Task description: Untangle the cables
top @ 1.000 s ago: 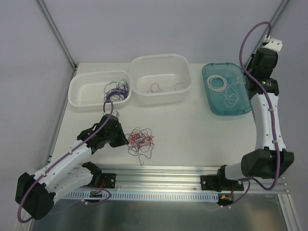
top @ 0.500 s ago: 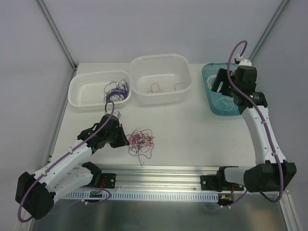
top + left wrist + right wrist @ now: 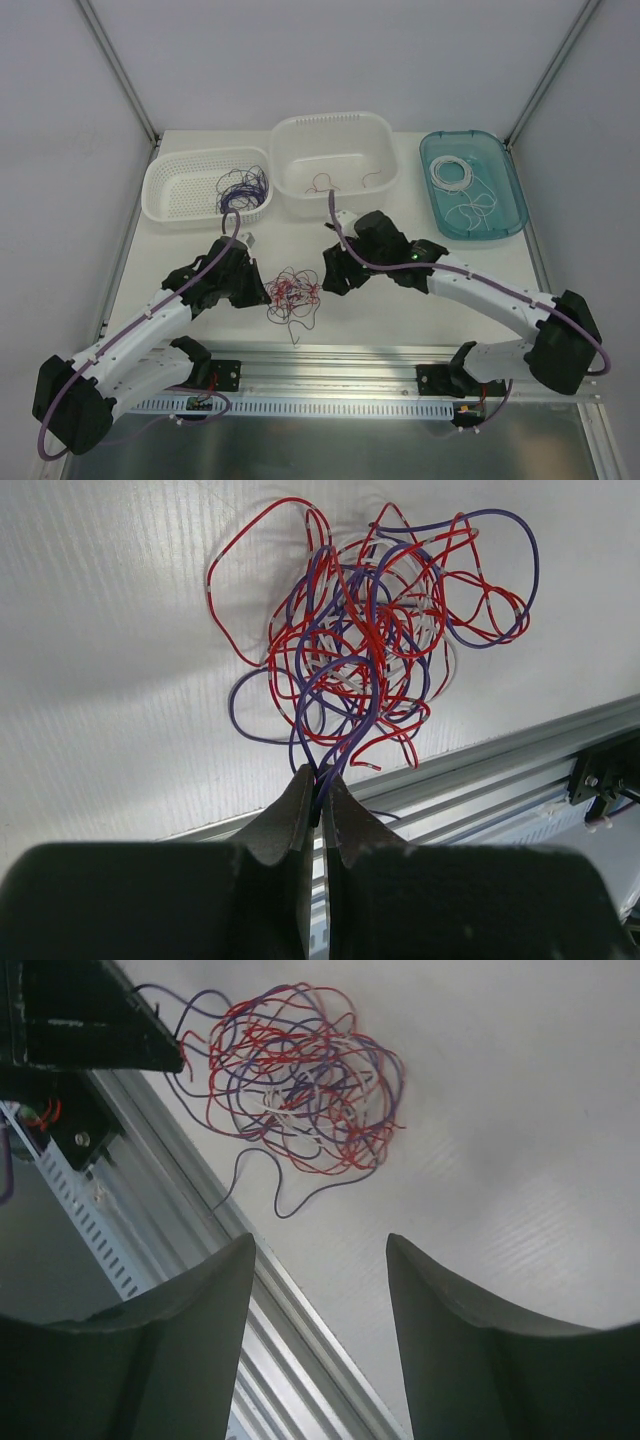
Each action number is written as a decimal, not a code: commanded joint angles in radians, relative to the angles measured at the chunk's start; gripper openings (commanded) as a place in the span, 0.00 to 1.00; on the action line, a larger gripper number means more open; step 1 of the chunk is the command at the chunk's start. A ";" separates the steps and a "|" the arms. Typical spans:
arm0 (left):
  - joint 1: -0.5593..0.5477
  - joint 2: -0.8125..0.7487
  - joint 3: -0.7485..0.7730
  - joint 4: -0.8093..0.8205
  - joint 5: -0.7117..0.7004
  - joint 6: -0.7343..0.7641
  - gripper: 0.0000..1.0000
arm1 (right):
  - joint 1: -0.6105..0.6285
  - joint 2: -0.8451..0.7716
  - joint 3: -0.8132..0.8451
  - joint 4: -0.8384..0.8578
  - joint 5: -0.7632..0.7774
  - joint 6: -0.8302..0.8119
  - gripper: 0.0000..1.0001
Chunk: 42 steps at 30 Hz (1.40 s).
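The tangle of cables [image 3: 292, 292] lies on the white surface [image 3: 450, 280] in the lower middle of the top view, just above the aluminium rail [image 3: 350, 355]. It is a loose knot of very thin, curly red and purple wires with a few white strands through its core; loops stick out all round and one purple tail trails down toward the rail. In the left wrist view the knot [image 3: 370, 650] fills the upper middle of the frame. In the right wrist view it [image 3: 300, 1080] sits at the upper left.

The left end effector [image 3: 318, 780] is pinched narrow on a few purple strands at the lower edge of the knot, its two dark fingers nearly meeting. In the top view it [image 3: 260, 292] touches the knot's left side, with the left arm running down to the lower left corner.

The right end effector [image 3: 320, 1250] is spread wide and holds nothing. In the top view it [image 3: 335, 275] sits just right of the knot, its arm stretched low across the surface from the lower right.

Along the top of that view stand a white basket [image 3: 180, 190] with purple wires [image 3: 243, 186], a white tub [image 3: 330, 125] with red wires [image 3: 340, 183], and a teal tray [image 3: 505, 200] with white wires [image 3: 460, 185].
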 commanded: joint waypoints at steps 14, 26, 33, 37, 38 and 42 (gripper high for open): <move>0.004 0.020 0.047 0.020 0.033 0.024 0.00 | 0.185 0.419 0.375 -0.037 -0.161 -0.397 0.40; 0.003 0.029 0.047 0.022 0.028 0.016 0.00 | 0.186 0.493 0.340 -0.018 -0.175 -0.442 0.39; 0.004 0.036 0.051 0.020 0.017 0.015 0.00 | 0.185 0.509 0.314 -0.008 -0.152 -0.458 0.39; 0.004 0.040 0.057 0.018 0.013 0.016 0.00 | 0.182 0.522 0.312 -0.001 -0.157 -0.462 0.36; 0.004 0.043 0.057 0.018 0.010 0.015 0.00 | 0.182 0.525 0.314 0.003 -0.158 -0.460 0.32; 0.003 0.045 0.057 0.018 -0.005 0.013 0.00 | 0.180 0.513 0.303 0.006 -0.157 -0.454 0.08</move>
